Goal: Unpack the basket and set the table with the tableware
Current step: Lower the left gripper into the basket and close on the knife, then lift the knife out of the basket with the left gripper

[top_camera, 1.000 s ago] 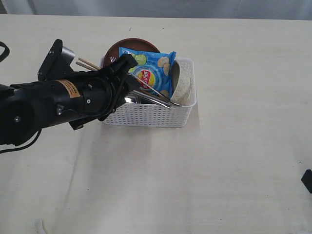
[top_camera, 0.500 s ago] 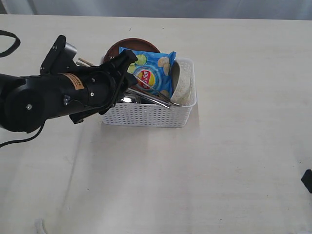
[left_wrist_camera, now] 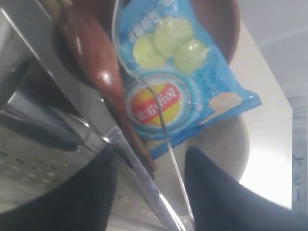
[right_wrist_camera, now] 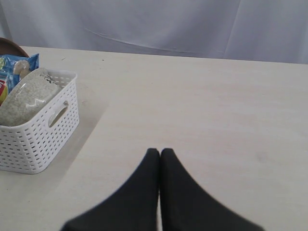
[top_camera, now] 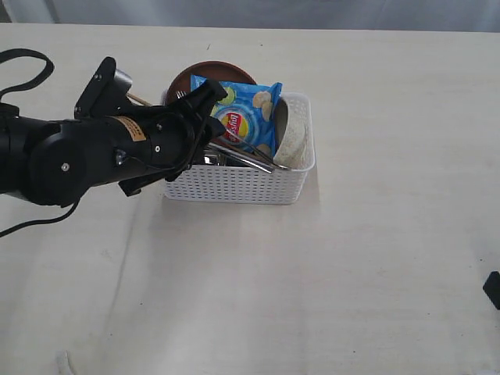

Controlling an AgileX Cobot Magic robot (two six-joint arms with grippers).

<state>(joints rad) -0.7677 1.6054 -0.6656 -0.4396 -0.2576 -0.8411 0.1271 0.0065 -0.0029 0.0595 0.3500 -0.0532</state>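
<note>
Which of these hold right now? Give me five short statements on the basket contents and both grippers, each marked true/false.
1. The blue chip bag sits in the white basket. True.
2. The left gripper has its jaws shut on the chip bag. False: the jaws stand open over the dark red-brown spoon, gripping nothing.
3. The right gripper has its jaws shut and empty, over bare table. True.
4. The off-white bowl stands upright on the table beside the basket. False: it is tipped on its side inside the basket.
5. The brown plate lies flat on the table in front of the basket. False: it rises behind the chip bag at the basket's far side.
</note>
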